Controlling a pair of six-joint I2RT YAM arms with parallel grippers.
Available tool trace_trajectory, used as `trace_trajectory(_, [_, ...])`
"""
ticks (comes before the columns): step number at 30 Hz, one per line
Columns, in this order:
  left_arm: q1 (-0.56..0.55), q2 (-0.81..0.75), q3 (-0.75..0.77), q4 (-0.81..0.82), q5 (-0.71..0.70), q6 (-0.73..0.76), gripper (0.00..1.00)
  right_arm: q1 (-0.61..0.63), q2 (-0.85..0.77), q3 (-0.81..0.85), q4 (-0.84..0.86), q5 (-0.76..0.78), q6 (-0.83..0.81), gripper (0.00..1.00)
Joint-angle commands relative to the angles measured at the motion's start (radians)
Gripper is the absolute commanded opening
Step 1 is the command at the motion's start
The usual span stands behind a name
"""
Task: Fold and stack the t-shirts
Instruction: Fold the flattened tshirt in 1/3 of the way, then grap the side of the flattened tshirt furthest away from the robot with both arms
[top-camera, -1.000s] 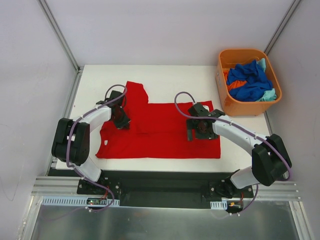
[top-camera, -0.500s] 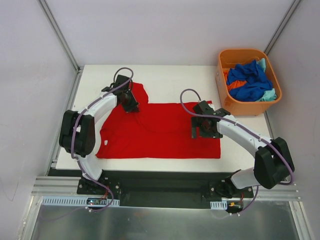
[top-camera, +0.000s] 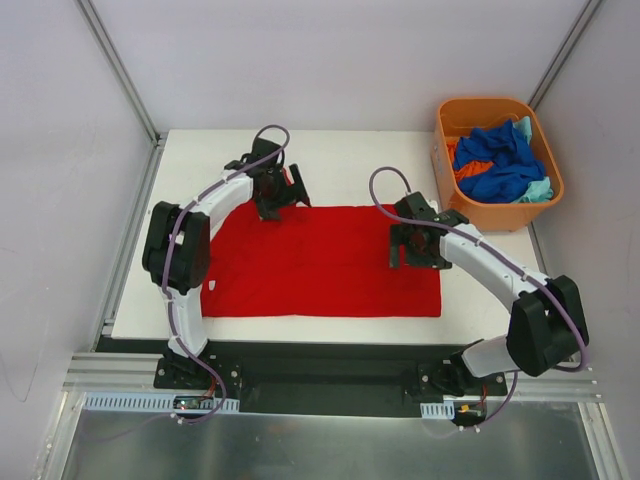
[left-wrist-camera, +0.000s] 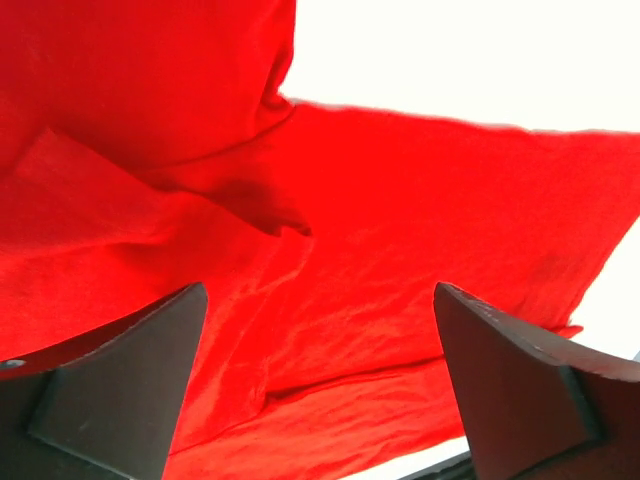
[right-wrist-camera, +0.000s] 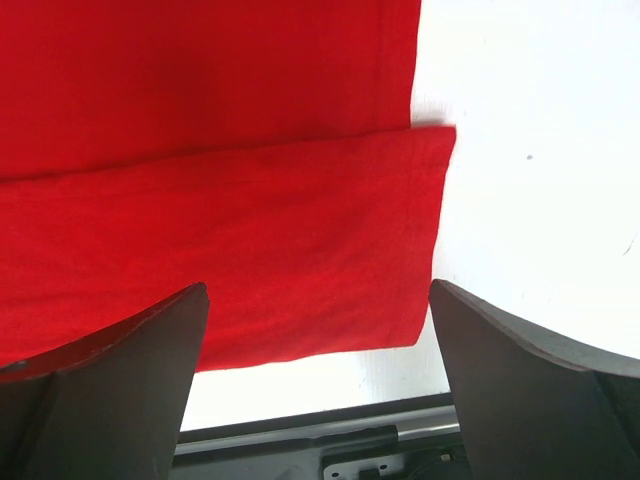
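A bright red t-shirt (top-camera: 320, 265) lies flat on the white table (top-camera: 350, 160) as a broad rectangle with a sleeve sticking out at the far left. Its left part is folded in, with creases showing in the left wrist view (left-wrist-camera: 300, 200). My left gripper (top-camera: 285, 195) hovers at the shirt's far edge; its jaws (left-wrist-camera: 320, 400) are open with only red cloth below them. My right gripper (top-camera: 412, 257) is over the shirt's right end, also open (right-wrist-camera: 320, 390) and holding nothing. The red shirt's near right corner (right-wrist-camera: 400, 250) lies on the table below it. More t-shirts (top-camera: 500, 162), blue, orange and pale teal, are heaped in the tub.
The rigid orange plastic tub (top-camera: 441, 150) stands at the table's far right corner. White walls with metal posts enclose the table. A metal rail (right-wrist-camera: 400, 440) runs along the near edge, where both arm bases sit.
The left gripper moved to the right and farther back, and has opened. A sleeve still sticks out from the shirt's far left edge. The right gripper edged farther away, staying open.
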Motion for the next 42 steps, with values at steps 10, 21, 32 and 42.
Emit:
trace_trajectory(10, [0.145, 0.141, 0.439, -0.122, -0.265, 0.157, 0.99, -0.094, 0.184, 0.372, 0.013, 0.006, -0.092, 0.97])
trace_trajectory(21, [0.174, 0.526, 0.906, -0.166, -0.516, 0.407, 0.98, -0.170, 0.301, 0.416, 0.020, -0.017, -0.105, 0.97])
trace_trajectory(32, [0.186, 0.638, 0.997, -0.163, -0.418, 0.429, 0.88, -0.188, 0.339, 0.384, 0.043, -0.049, -0.095, 0.97])
trace_trajectory(42, [0.203, 0.695, 0.974, -0.307, -0.144, 0.385, 0.77, -0.197, 0.342, 0.379, 0.053, -0.078, -0.096, 0.97])
